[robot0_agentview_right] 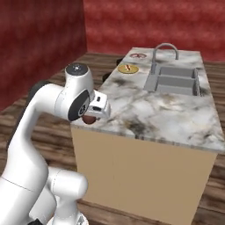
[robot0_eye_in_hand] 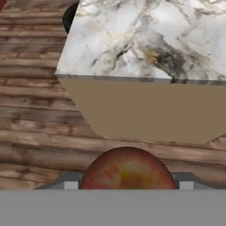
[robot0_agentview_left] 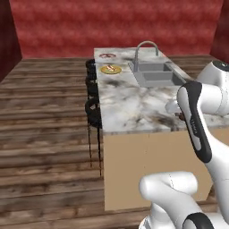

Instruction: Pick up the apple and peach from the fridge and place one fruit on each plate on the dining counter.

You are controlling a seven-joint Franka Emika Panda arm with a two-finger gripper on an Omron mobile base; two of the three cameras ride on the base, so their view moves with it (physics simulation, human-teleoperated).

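My gripper (robot0_agentview_right: 91,117) is shut on a red apple (robot0_eye_in_hand: 128,168) with a yellow-orange patch, held in the air just off the near corner of the dining counter (robot0_agentview_right: 176,110), at about the height of its top. At the counter's far end lie the two plates, apart from each other: the yellow-orange rimmed one (robot0_agentview_left: 111,69) nearer, the dark red rimmed one (robot0_agentview_left: 107,55) behind it. From the right base view they are the yellow-orange plate (robot0_agentview_right: 128,68) and the dark red plate (robot0_agentview_right: 139,56). The peach and the fridge are out of view.
A steel sink (robot0_agentview_left: 154,74) with an arched tap (robot0_agentview_left: 145,47) is set in the counter's far right half. Black stools (robot0_agentview_left: 92,107) line its left side. Wooden floor (robot0_agentview_left: 44,134) spreads to the left, and red walls close the back.
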